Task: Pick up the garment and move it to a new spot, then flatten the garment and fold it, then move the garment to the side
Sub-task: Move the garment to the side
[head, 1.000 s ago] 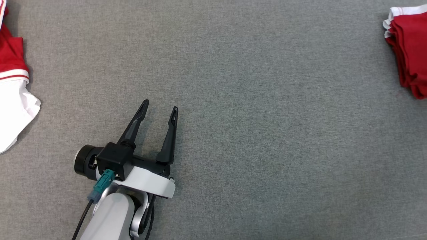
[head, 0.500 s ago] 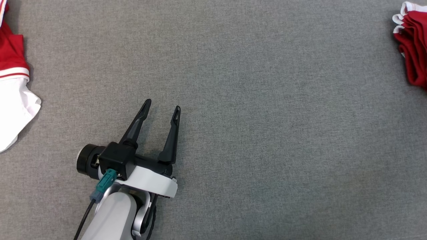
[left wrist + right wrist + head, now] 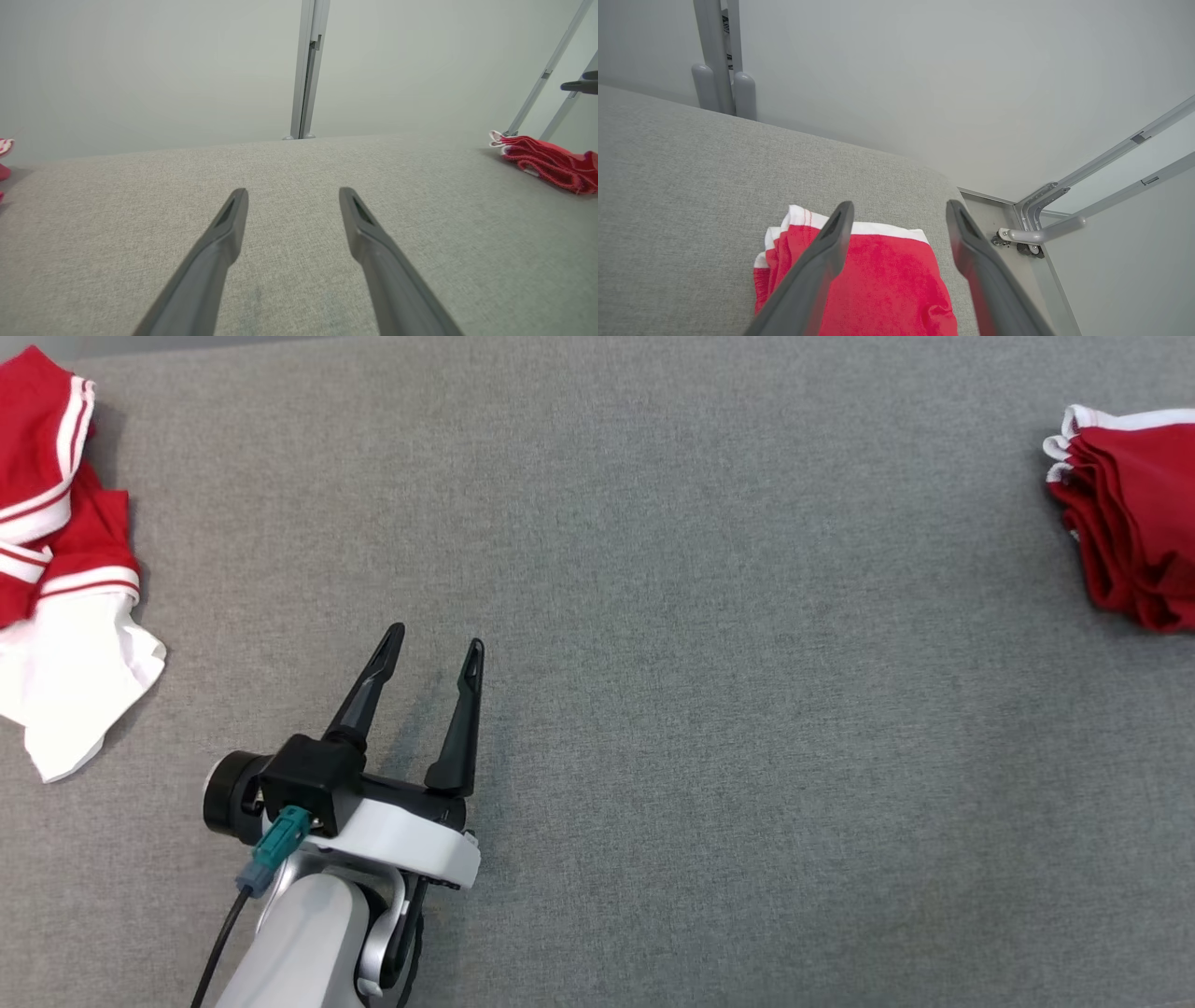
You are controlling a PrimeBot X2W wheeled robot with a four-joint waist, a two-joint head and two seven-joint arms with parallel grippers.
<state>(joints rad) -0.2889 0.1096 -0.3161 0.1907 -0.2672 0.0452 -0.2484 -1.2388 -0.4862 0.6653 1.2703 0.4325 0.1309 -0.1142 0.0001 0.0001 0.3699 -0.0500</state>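
Folded red garment (image 3: 1125,523) lies at far right edge of tabletop (image 3: 700,663). Right pincer (image 3: 900,207) spread wide, empty, poised over it. Best: lift straight up, don't snag folds. Left pincer (image 3: 436,639) spread wide, empty, near left.

two lots of red-and-white cloth lie on one grey table (image 3: 672,616): one folded garment (image 3: 1130,523) at the far right and one crumpled heap (image 3: 65,523) at the far left. how many pieces the heap holds cannot be told. there are two grippers, the left gripper (image 3: 436,637) and the right gripper (image 3: 900,205), each with two dark fingers (image 3: 210,261). beyond the far edge stand one upright post (image 3: 308,70) and two slanted bars (image 3: 542,74).
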